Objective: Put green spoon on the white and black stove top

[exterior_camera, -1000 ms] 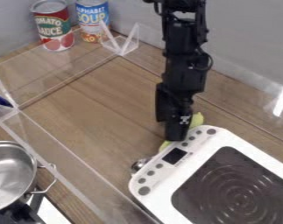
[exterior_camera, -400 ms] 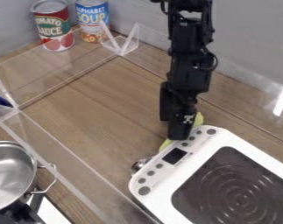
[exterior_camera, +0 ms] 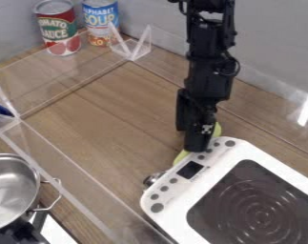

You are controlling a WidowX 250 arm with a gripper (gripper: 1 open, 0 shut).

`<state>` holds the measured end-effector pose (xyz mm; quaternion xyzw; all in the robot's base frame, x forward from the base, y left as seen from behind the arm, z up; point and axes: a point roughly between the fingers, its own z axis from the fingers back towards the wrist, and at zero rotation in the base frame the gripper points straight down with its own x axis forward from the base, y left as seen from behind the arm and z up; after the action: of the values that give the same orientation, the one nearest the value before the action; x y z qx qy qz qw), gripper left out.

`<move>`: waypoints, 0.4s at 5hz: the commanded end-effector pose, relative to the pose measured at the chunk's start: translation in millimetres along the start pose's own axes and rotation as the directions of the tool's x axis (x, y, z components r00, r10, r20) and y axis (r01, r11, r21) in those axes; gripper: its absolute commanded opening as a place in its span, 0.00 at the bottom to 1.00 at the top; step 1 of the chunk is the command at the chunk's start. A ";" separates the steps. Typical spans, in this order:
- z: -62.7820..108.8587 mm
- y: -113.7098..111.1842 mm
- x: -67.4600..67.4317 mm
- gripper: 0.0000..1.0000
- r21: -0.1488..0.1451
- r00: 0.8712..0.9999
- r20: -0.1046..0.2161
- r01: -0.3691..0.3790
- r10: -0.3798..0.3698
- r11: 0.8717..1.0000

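Note:
The green spoon (exterior_camera: 183,156) lies on the wooden table against the far left edge of the white and black stove top (exterior_camera: 182,203). Its yellow-green handle shows just under my gripper, and its silver bowl (exterior_camera: 153,178) pokes out by the stove's corner. My black gripper (exterior_camera: 195,143) points steeply down over the handle, low by the table and open. The fingers hide the middle of the handle, and I cannot tell whether they touch it. The stove's black ringed surface (exterior_camera: 260,212) is bare.
A steel pot (exterior_camera: 6,191) sits at the lower left. Two cans (exterior_camera: 57,27) (exterior_camera: 100,17) stand at the back behind a clear plastic barrier (exterior_camera: 131,46). A clear low wall (exterior_camera: 67,172) runs across the table's left side.

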<state>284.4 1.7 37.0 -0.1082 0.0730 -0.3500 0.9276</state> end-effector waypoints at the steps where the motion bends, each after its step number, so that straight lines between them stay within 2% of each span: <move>1: 9.0 -1.4 11.0 1.00 0.034 0.999 0.016 0.036 -0.037 0.999; 2: 9.6 -1.6 13.3 1.00 0.038 0.999 0.010 0.046 -0.047 0.998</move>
<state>286.5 -2.6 36.5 -0.1044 0.0766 -0.3609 0.9236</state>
